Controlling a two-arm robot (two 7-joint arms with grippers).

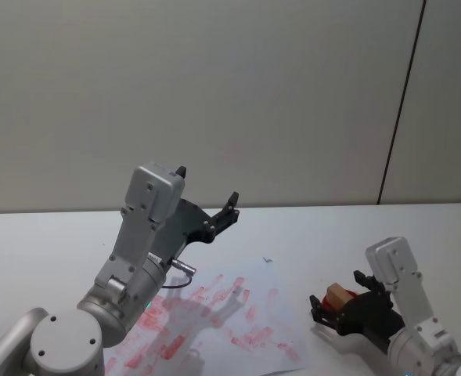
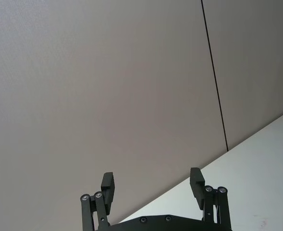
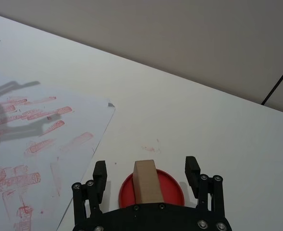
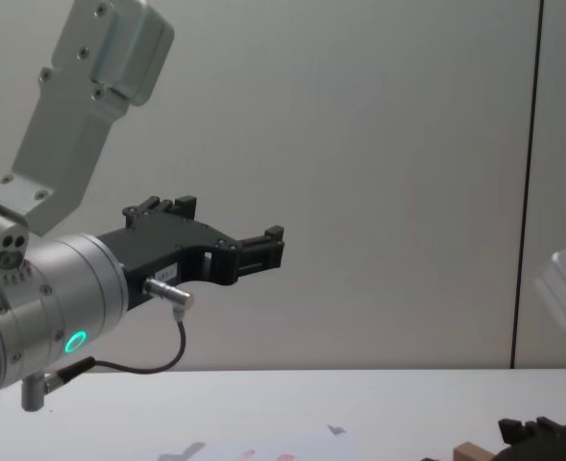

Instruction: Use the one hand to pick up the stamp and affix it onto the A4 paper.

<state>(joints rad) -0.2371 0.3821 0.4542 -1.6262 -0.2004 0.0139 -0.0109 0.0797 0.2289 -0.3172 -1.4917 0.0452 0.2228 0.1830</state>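
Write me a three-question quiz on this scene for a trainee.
1. Fill in: the left gripper, up in the air, is ____ (open or shut).
2. True or false: the stamp stands on a red pad beside the paper.
3. Which gripper's fingers flank the stamp without touching it? A) the left gripper B) the right gripper
Key: 1 open; 2 true; 3 B.

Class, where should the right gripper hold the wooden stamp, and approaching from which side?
Grip the stamp by its flat, parallel side faces, above the red pad beneath it. Approach from the robot's right, where the right gripper has open fingers flanking the block.
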